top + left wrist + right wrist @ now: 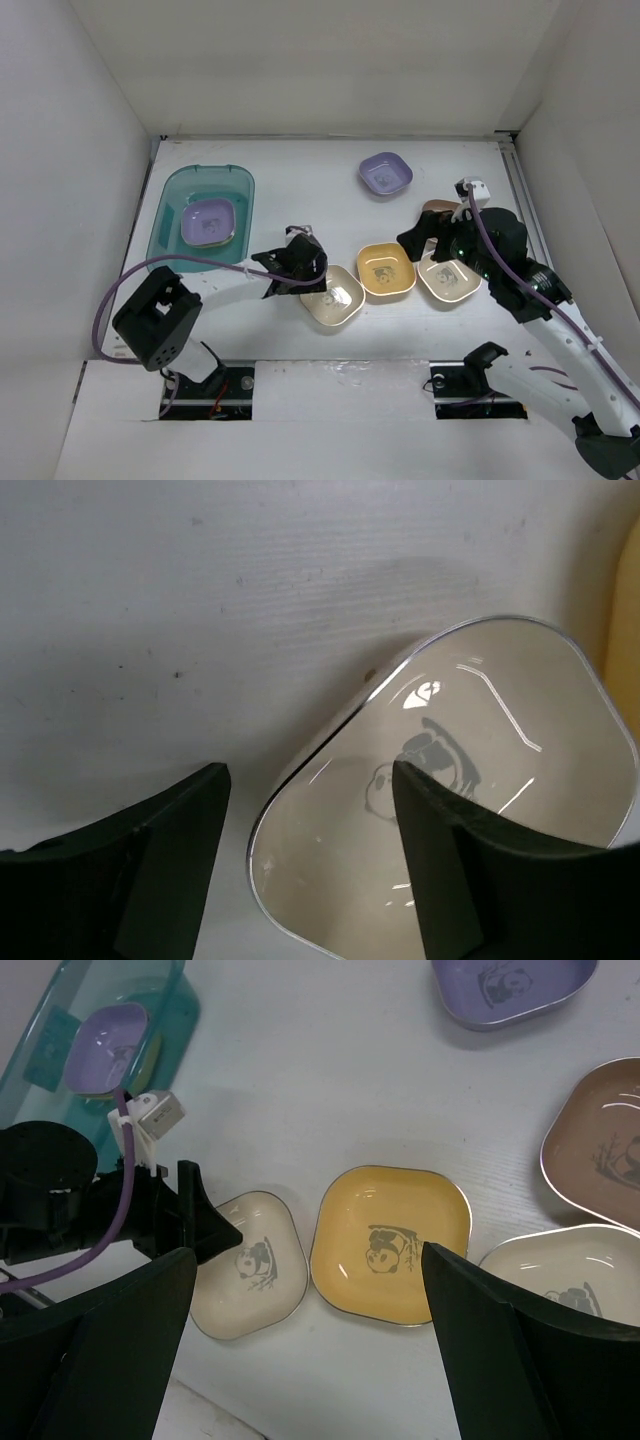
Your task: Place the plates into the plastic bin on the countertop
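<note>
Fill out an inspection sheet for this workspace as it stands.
Surface: white countertop, a few small dark specks in the left wrist view.
Job's things: teal plastic bin at far left holds a purple plate stacked on a yellowish one. Outside it are a second purple plate, a brown plate, a yellow plate, a left cream plate and a right cream plate.
Clutter: nothing seen.
Grippers: left gripper open, straddling the left cream plate's rim. Right gripper open, above the plates, holding nothing.
Cables: purple cable along the left arm; another cable on the right arm.
Surroundings: white walls on three sides.
</note>
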